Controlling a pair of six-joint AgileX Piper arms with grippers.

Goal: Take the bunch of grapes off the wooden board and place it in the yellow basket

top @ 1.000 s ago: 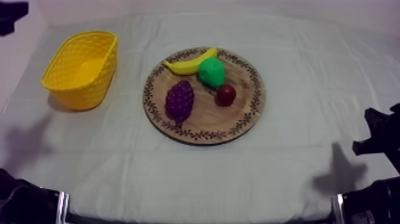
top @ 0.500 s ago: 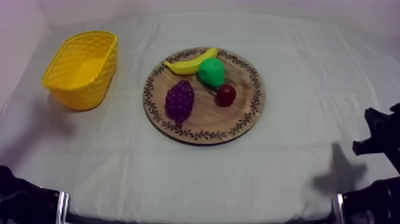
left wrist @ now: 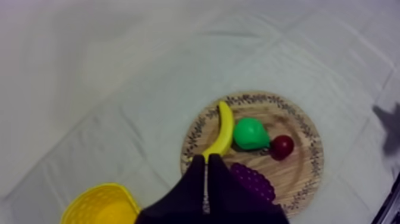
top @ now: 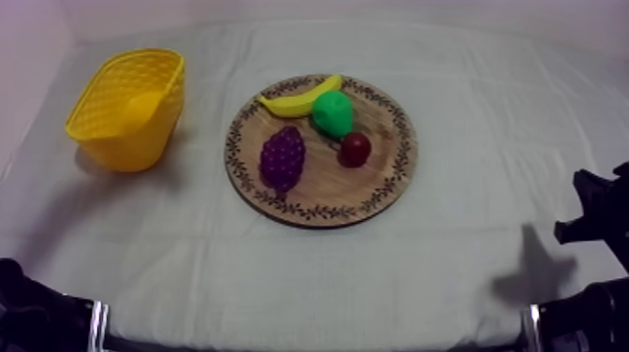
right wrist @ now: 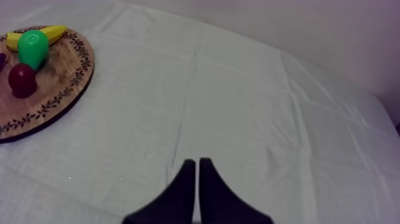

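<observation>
The purple bunch of grapes [top: 282, 157] lies on the left part of the round wooden board [top: 393, 183], with a banana [top: 299, 98], a green pear [top: 332, 112] and a small red fruit [top: 355, 149]. The yellow basket [top: 126, 108] stands left of the board and holds nothing. My left gripper [left wrist: 206, 164] is shut on nothing, high above the cloth between the basket [left wrist: 101, 205] and the board [left wrist: 303, 128]. My right gripper [right wrist: 194, 162] is shut on nothing, high over bare cloth to the right of the board [right wrist: 59, 89].
My right arm [top: 599, 215] sits at the table's right edge. Bare cloth lies in front of the board, between it and the basket, and to its right.
The dark part of my left arm at the top view's upper left corner has gone out of that view. A shadow has slid across the basket. Fruit and right arm have not moved.
</observation>
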